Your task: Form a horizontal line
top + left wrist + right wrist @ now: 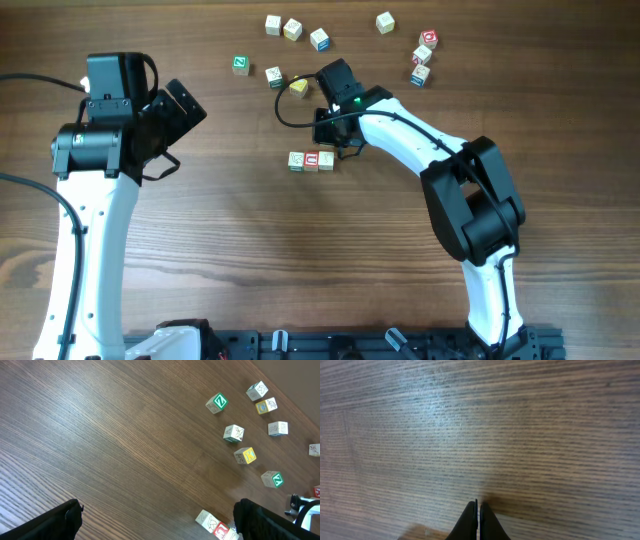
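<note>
tabletop of dark brown wood (200, 250) is shown from above, with two white and black robot arms (420, 135) reaching over it. the horizontal line (311, 160), a short row of three small wooden cubes touching side by side, is laid near the middle of the table. it is made up of a pale cube with green trim (297, 160) at the left, a red-marked cube (311, 160) in the middle and a plain pale cube (326, 159) at the right.

the right claw (478, 510) is pressed fully closed with nothing gripped, and is placed just beyond the far right end of the row; whether the end cube is touched cannot be told. the left claw (160, 522) is spread wide and empty, well apart to the left of the row.

the row appears already formed, so the step in hand is judged to be a last straightening or a withdrawal. for the next move, the closed claw would need to be lifted clear without the end cube being knocked.

counted: three cubes in the row, at least eleven loose wooden cubes (319, 39) scattered on the far side, two arms, two claws.
</note>
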